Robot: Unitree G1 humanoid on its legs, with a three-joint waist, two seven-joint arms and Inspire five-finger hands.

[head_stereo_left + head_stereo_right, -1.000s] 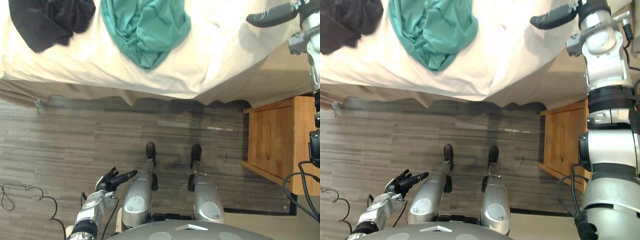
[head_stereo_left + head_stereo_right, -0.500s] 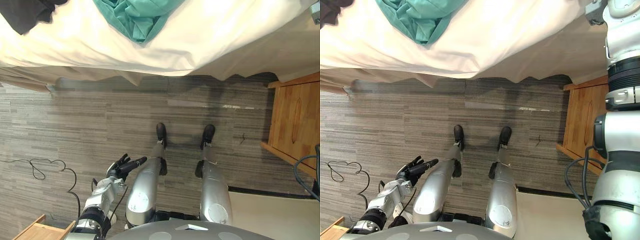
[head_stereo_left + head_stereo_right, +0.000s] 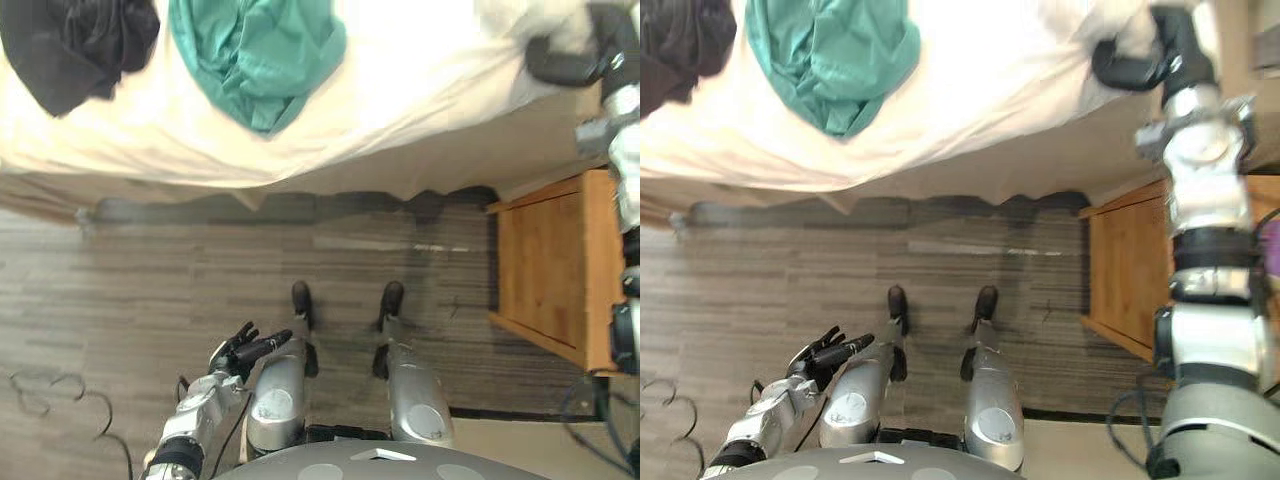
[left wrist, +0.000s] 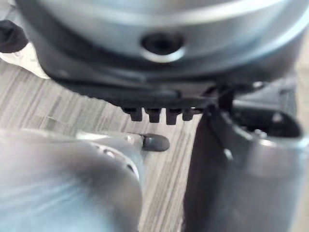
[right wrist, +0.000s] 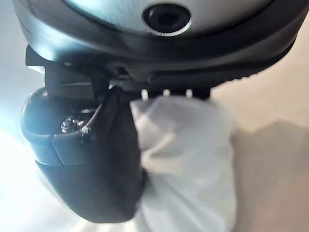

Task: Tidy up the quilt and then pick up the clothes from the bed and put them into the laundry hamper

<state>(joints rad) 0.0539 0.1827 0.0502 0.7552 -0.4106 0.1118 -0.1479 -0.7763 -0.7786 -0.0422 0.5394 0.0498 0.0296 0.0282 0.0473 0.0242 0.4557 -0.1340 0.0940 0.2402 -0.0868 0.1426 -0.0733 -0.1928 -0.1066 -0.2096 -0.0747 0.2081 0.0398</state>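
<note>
A cream quilt (image 3: 420, 90) covers the bed across the top of the eye views. A teal garment (image 3: 255, 55) lies crumpled on it, and a black garment (image 3: 75, 45) sits at the far left. My right hand (image 3: 560, 60) is at the bed's right corner with its fingers curled into the quilt. In the right wrist view, bunched white cloth (image 5: 188, 145) is pinched against the thumb (image 5: 91, 159). My left hand (image 3: 245, 350) hangs low over the floor beside my left leg, with its fingers straight and nothing in it.
A wooden nightstand (image 3: 550, 270) stands to the right of the bed, below my right arm. Grey plank floor (image 3: 180, 270) runs between me and the bed's hanging edge (image 3: 300, 185).
My right hand's fingers have gone from straight to curled, taking hold of the quilt at the corner. The camera dipped and came back up. The left hand has stayed where it was.
</note>
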